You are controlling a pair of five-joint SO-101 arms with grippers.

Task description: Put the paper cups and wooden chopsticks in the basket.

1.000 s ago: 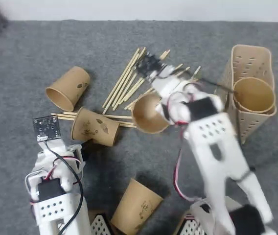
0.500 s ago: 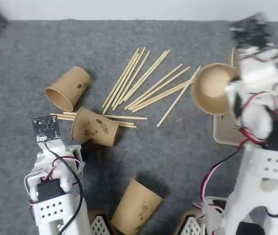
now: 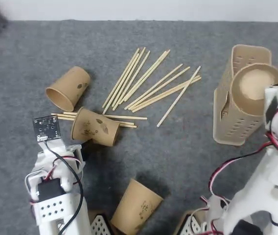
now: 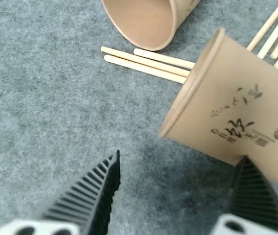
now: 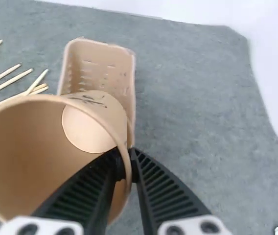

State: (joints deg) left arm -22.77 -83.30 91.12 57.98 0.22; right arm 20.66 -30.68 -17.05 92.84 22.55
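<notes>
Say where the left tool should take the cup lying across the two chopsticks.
Pinch the rim of the cup: one finger inside the mouth, one outside. It lies on its side, mouth open toward the left tool, so probably come in low from that side, above the chopsticks.

My grey table (image 3: 188, 152) carries three tipped cups (image 3: 68, 88), with loose chopsticks (image 3: 149, 85) fanned beside them. The middle cup (image 3: 96, 127) lies across a few sticks. The basket (image 3: 234, 122) sits on it to my right.
</notes>
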